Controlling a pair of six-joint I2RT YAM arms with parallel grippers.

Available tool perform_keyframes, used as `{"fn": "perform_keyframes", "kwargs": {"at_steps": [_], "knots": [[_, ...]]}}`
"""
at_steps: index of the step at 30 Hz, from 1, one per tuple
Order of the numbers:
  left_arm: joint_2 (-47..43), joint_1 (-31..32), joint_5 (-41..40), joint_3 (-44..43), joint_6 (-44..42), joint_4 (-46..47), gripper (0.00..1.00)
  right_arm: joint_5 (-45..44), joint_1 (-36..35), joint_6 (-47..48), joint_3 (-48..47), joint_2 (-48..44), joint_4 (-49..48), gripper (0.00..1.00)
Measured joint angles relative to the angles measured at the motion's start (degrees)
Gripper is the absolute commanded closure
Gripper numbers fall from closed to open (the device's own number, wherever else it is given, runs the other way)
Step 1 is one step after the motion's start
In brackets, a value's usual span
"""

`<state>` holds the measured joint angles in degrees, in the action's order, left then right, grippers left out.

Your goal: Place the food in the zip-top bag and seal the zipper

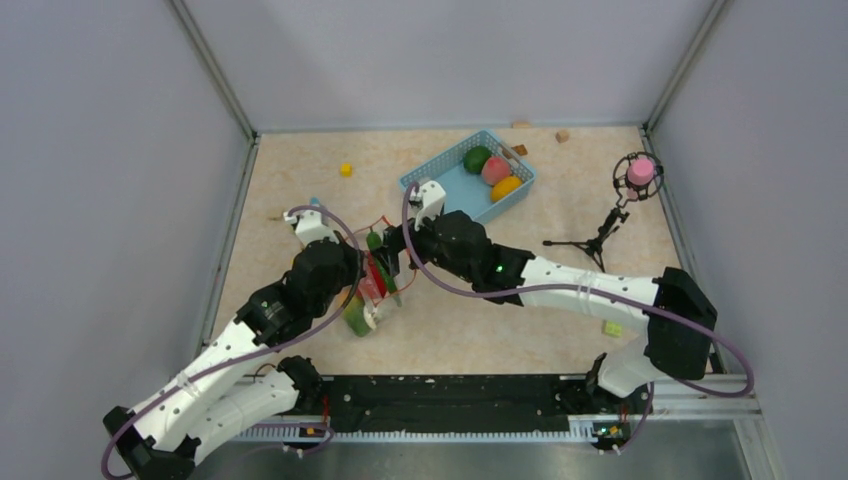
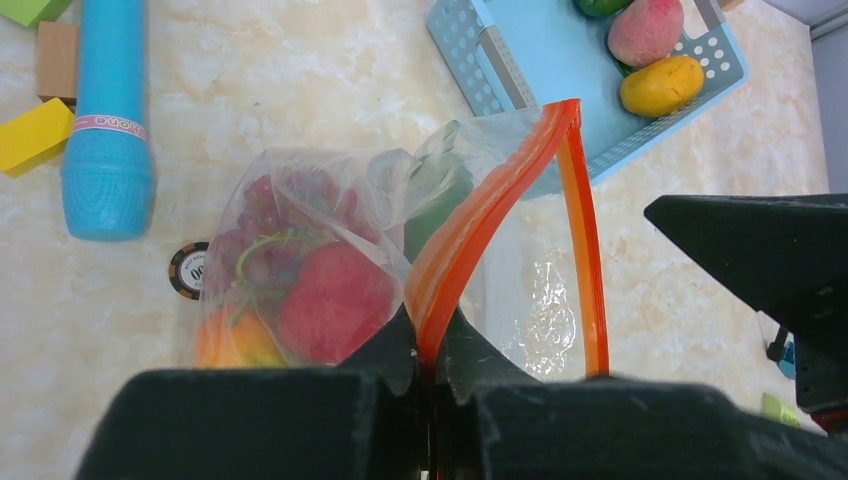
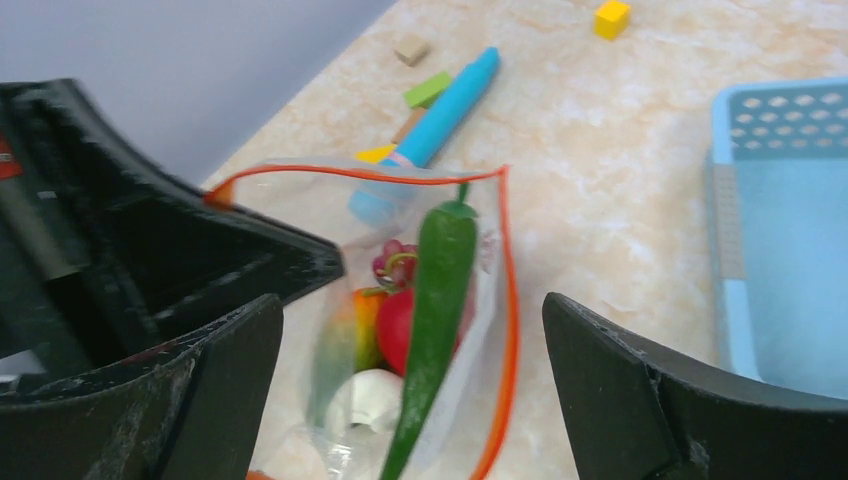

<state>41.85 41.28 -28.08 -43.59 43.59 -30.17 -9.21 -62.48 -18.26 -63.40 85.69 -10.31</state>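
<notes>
Being pinched tight by the left gripper [image 2: 430, 365], one side of the zipper [image 2: 480, 225] is being lifted, most likely so that the mouth of the zip-top bag [image 2: 250, 180] is being kept wide for more food. The bag is being rested on the table [image 1: 300, 170] between the two arms, near the light-blue basket [image 2: 520, 70]. A red tomato [image 2: 335, 300], purple grapes [image 2: 290, 200] and an orange [image 2: 225, 345] are being kept inside it, and a long green chili [image 3: 440, 250] is being leaned in the mouth, tip down. The right gripper [image 3: 411, 300] is being held above that mouth with its fingers spread far apart, touching nothing. Both arms are being stretched forward and bent in toward the bag. A peach [image 2: 645, 30], a mango [image 2: 660, 85] and a green pepper [image 1: 476, 159] are being left in the basket, so sealing is not yet being started.
</notes>
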Motion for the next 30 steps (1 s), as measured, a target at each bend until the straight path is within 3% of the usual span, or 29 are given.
{"fn": "perform_keyframes", "kwargs": {"at_steps": [4, 9, 11, 13, 15, 30], "knots": [[0.00, 0.02, -0.33, 0.00, 0.02, -0.02, 1.00, -4.26, 1.16, -0.83, 0.11, -0.11, 3.78, 0.08], [0.00, 0.00, -0.79, 0.00, 0.02, -0.07, 1.00, -5.60, 1.27, -1.75, 1.36, -0.02, 7.41, 0.27], [0.00, 0.02, -1.09, 0.00, 0.04, -0.11, 1.00, -4.90, 1.27, -2.19, 2.03, 0.26, 8.22, 0.47], [-0.02, 0.00, -1.38, 0.00, 0.07, -0.26, 1.00, -3.98, 1.27, -2.54, 2.58, 0.92, 8.33, 0.80], [-0.11, 0.02, -1.57, 0.00, 0.24, -0.33, 1.00, -2.86, 1.27, -2.64, 2.80, 1.88, 8.55, 1.00], [-2.91, 0.04, -3.41, 0.00, 1.60, -1.36, 1.00, 9.73, 1.27, 5.16, -3.87, 0.00, 7.89, 1.00]]}}
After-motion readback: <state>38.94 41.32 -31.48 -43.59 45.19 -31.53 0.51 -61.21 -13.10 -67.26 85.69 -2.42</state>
